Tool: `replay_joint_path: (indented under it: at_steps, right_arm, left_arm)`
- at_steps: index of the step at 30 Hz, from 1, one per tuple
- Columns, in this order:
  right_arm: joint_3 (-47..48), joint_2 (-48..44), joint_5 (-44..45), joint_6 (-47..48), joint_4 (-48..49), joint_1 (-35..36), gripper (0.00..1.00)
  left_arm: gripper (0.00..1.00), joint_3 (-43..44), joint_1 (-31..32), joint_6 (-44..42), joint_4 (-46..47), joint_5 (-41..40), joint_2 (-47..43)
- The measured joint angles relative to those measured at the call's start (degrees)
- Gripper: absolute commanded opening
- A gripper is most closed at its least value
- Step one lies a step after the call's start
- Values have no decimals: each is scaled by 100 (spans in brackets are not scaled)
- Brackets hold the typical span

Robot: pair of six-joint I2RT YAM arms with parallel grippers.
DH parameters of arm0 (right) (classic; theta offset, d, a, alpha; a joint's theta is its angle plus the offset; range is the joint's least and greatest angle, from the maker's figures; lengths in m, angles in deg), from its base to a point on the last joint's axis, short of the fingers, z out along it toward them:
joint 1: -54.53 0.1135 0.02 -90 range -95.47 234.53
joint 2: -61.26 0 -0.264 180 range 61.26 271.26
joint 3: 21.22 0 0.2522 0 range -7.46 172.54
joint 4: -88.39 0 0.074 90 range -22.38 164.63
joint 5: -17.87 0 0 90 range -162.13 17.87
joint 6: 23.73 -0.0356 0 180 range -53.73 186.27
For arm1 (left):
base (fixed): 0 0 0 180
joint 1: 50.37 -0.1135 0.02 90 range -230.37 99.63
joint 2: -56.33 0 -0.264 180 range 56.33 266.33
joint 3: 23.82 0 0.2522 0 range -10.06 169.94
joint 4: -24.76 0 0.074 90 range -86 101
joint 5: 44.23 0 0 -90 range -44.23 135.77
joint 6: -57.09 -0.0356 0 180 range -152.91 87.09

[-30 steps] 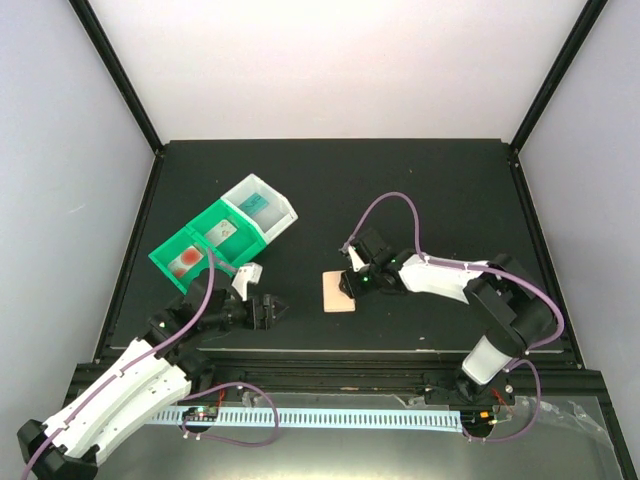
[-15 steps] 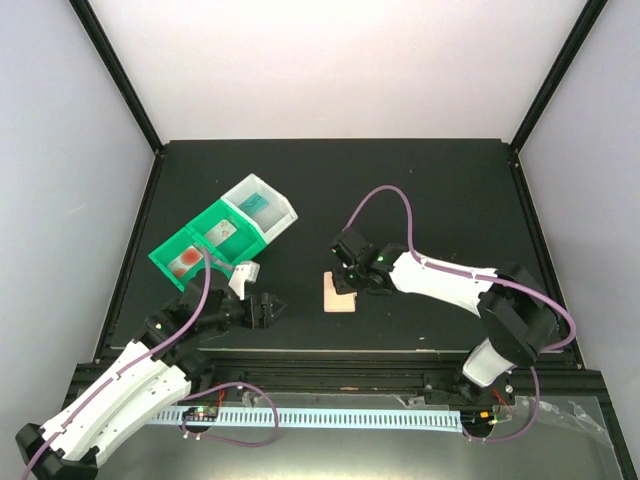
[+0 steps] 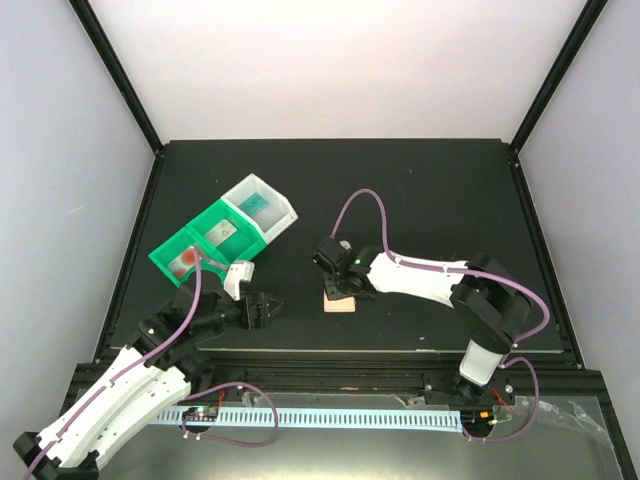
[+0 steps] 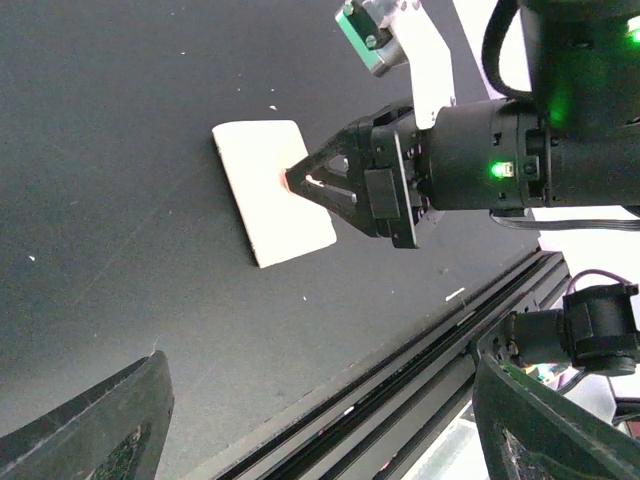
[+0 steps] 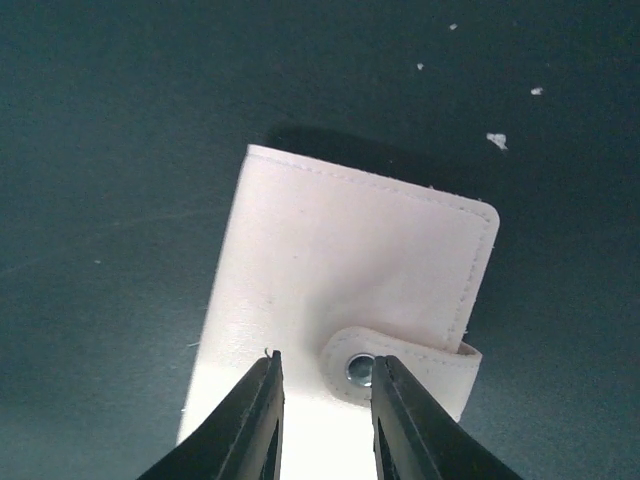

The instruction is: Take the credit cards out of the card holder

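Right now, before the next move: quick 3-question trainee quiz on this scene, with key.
1. True or false: the peach-tan flat snap-tab card holder lies closed on the black table.
2. Fill in: the left end effector has its jaws ___.
3. The thin card with a red blotch lies in: A) the green plastic bin B) the white plastic bin C) the card holder.
Key: 1 true; 2 open; 3 A.
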Motion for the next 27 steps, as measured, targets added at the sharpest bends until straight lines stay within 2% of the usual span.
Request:
replay_joint_path:
  at_steps: [17,27]
  right_arm:
    - [90,409,184,-9,-122,44,24]
    - [107,444,354,-20,-186,74,9]
  left_arm:
    - [84,0,2,2,-33,-37,13]
    - [84,0,2,2,-33,-37,13]
